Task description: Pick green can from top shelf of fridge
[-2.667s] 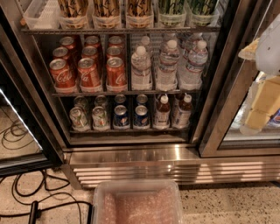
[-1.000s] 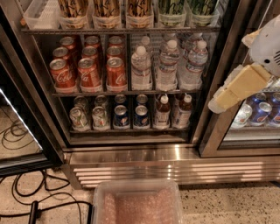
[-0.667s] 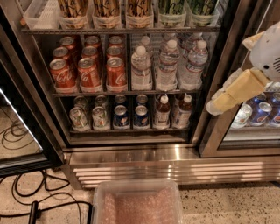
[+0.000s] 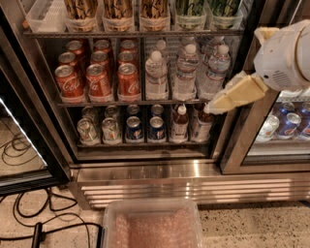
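The gripper [image 4: 215,104] hangs at the right side of the open fridge [image 4: 145,174], in front of the lower racks; it is open, and it holds nothing I can see. The green can [image 4: 190,7] stands well above it and a little to its left, in a clear bin on the top shelf [image 4: 131,34], with a second green can [image 4: 224,7] just beside it. Water bottles [image 4: 186,72] stand just left of the gripper.
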Robot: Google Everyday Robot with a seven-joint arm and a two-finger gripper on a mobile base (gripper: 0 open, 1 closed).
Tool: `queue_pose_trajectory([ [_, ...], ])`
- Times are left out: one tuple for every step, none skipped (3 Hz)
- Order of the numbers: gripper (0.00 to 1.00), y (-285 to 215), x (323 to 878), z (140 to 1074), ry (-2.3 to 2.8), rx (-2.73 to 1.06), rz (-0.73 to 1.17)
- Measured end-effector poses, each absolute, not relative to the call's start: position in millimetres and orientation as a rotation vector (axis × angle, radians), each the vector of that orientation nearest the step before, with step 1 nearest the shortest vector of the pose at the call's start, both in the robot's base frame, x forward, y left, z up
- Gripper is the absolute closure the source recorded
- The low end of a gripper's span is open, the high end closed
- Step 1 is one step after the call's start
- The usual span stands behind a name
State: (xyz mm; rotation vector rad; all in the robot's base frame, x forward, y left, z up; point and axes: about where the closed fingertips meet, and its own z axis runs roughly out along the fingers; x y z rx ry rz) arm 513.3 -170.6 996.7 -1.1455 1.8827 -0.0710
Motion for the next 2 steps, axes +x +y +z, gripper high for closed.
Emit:
queue_pose_trajectory([
  [0.00, -165.0, 539.6, 1011.6, 1.820, -1.040, -0.045],
  [0.00, -170.8, 553.9, 1025.3, 1.819, -0.905, -0.061],
])
